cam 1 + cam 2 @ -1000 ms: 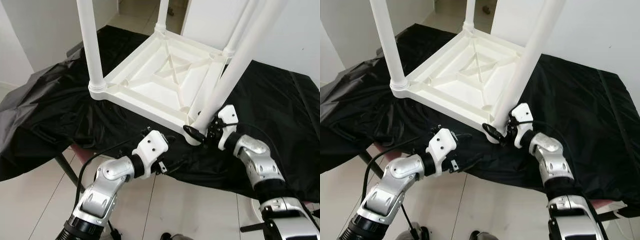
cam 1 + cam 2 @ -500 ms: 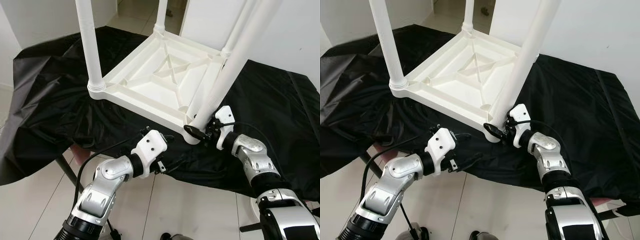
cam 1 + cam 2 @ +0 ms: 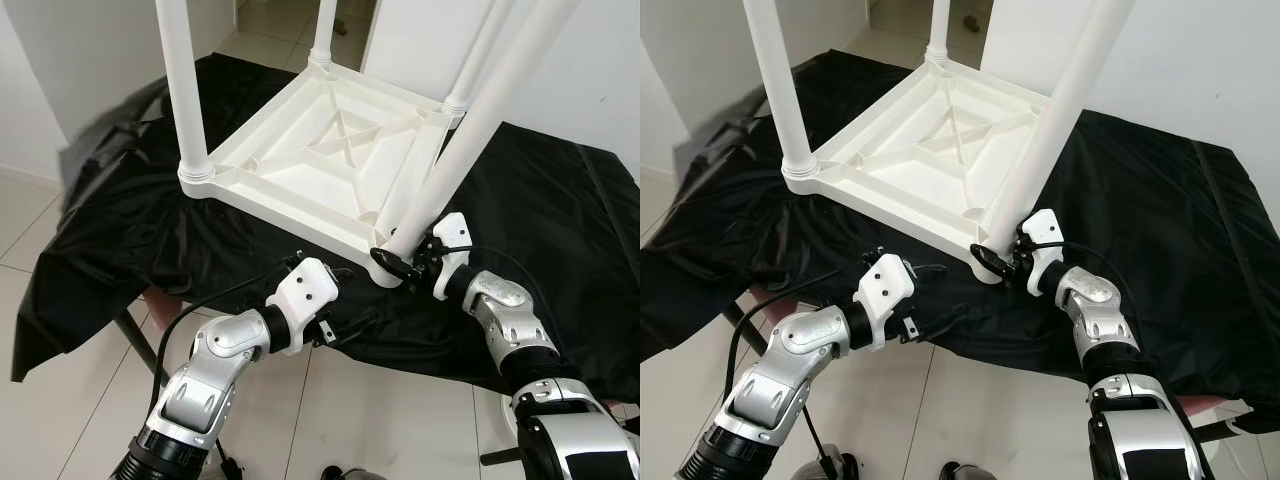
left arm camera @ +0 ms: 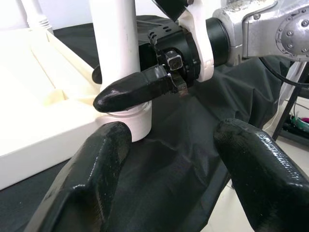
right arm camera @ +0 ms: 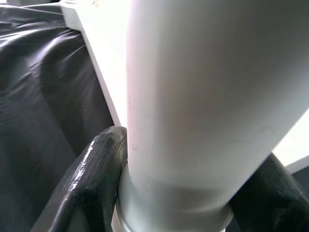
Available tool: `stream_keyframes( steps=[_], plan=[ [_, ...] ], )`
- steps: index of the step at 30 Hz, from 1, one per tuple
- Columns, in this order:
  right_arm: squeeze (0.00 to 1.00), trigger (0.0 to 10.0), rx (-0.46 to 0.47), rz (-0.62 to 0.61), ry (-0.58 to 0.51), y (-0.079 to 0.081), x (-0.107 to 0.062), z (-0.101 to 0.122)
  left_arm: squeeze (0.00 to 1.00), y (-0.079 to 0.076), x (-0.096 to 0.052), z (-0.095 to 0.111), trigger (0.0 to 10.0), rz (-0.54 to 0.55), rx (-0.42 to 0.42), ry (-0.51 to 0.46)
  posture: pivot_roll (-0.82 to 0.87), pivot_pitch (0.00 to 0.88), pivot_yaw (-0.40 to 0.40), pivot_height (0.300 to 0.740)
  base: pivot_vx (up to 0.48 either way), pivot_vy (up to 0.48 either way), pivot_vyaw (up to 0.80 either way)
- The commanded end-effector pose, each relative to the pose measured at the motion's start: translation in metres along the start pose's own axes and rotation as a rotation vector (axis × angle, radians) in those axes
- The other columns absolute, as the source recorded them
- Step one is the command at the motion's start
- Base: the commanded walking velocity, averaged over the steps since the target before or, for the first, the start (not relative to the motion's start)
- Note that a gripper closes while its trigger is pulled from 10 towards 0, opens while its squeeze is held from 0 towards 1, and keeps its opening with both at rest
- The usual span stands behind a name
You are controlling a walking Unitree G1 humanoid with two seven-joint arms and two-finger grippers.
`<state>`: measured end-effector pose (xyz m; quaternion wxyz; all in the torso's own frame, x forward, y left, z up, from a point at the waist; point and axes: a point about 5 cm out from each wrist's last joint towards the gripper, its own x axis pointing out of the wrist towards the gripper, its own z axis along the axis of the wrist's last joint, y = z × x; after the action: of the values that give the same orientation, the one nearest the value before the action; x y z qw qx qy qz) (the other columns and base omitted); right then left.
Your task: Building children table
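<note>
- Overhead, from the left eye view, the white table (image 3: 330, 150) lies upside down on the black cloth (image 3: 560, 230), its legs pointing up.
- Right gripper (image 3: 400, 262) pinches the base of the nearest leg (image 3: 470, 140) at the table's near corner, as it did a second ago.
- Left gripper (image 3: 345, 325) hovers low in front of the cloth's near edge, holding nothing; it has barely moved.
- Cloth at the far left edge has shifted since the earlier frames, showing more floor (image 3: 50, 230) now.
- Left wrist view: the left fingers (image 4: 91, 183) are spread wide apart over the cloth, just short of the leg's socket (image 4: 130, 121); one right finger (image 4: 135, 89) presses the leg above it.
- Right wrist view: the leg (image 5: 207, 96) sits between two black fingers (image 5: 91, 179), apparently touched on both sides, though it is too close to be sure.
</note>
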<state>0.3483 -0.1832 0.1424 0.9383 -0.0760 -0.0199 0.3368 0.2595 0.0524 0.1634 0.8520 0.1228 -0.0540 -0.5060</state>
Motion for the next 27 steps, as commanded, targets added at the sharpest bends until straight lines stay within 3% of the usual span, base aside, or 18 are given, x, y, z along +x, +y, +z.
stream_keyframes(
  steps=[1,7,13,15,18,23,27],
  plan=[
    [0.00,10.0,0.025,-0.081,0.037,-0.005,-0.011,-0.010,0.00,-0.002,0.003,-0.002,10.0,0.015,-0.015,-0.003,0.08,0.135,-0.095,0.740,0.000,0.000,0.00],
    [0.00,10.0,0.027,-0.213,0.027,-0.005,-0.019,-0.011,0.00,-0.003,0.004,-0.002,10.0,0.002,-0.019,-0.004,0.06,0.136,-0.087,0.740,0.000,0.000,0.00],
    [0.00,10.0,0.069,-0.417,0.012,-0.005,-0.025,-0.011,0.00,-0.004,0.006,-0.002,10.0,-0.016,-0.022,-0.008,0.05,0.135,-0.074,0.740,0.000,0.000,0.00],
    [0.00,10.0,0.107,-0.547,0.026,-0.004,-0.027,-0.013,0.00,-0.005,0.006,-0.002,10.0,-0.025,-0.020,-0.009,0.05,0.135,-0.067,0.740,0.000,0.000,0.00],
    [0.00,10.0,0.115,-0.608,0.030,0.000,-0.026,-0.013,0.00,-0.005,0.007,-0.002,10.0,-0.030,-0.018,-0.009,0.05,0.136,-0.064,0.740,0.000,0.000,0.00],
    [0.00,10.0,0.119,-0.688,0.013,0.014,-0.014,-0.007,0.00,-0.005,0.007,-0.001,10.0,-0.034,-0.020,-0.010,0.05,0.137,-0.063,0.740,0.000,0.000,0.00],
    [0.00,10.0,0.144,-0.843,-0.008,0.036,0.014,0.000,0.00,-0.006,0.006,-0.001,10.0,-0.032,-0.023,-0.008,0.07,0.140,-0.070,0.740,0.000,0.000,0.00]
  ],
)
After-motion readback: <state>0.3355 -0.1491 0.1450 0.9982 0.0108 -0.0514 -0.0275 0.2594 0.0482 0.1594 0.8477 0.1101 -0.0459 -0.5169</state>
